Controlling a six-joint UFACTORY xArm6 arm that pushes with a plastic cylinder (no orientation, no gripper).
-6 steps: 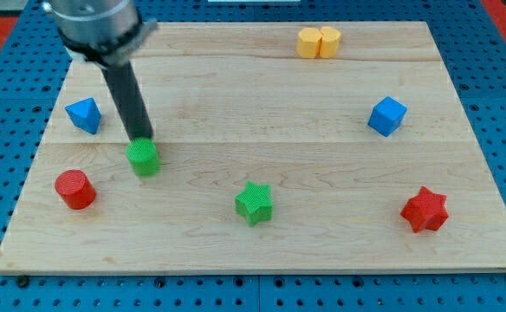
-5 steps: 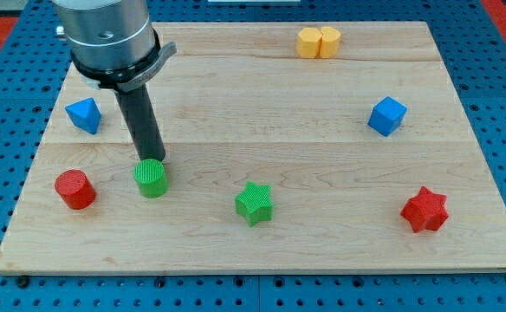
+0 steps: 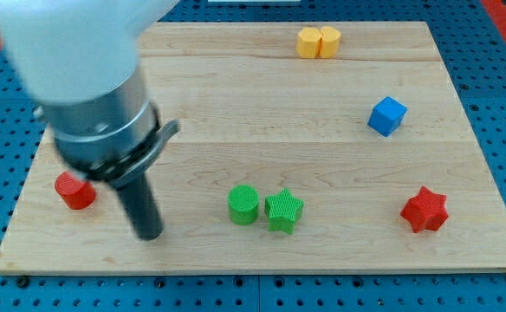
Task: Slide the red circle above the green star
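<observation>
My tip (image 3: 150, 234) sits btwn red circle (image 3: 75, 191) & green cylinder (image 3: 244, 205), which touches green star (image 3: 283, 211); no jaws, plain rod.

Lab: blue pegboard (image 3: 504, 35), wooden board (image 3: 322, 95)

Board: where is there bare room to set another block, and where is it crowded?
Bare: the wide middle between the yellow blocks, blue cube and green star. Crowded: green cylinder touching the star; my tip near the red cylinder.

The blurred arm (image 3: 80, 78) hides the counter's upper left and part of the red circle (image 3: 74, 191).
</observation>
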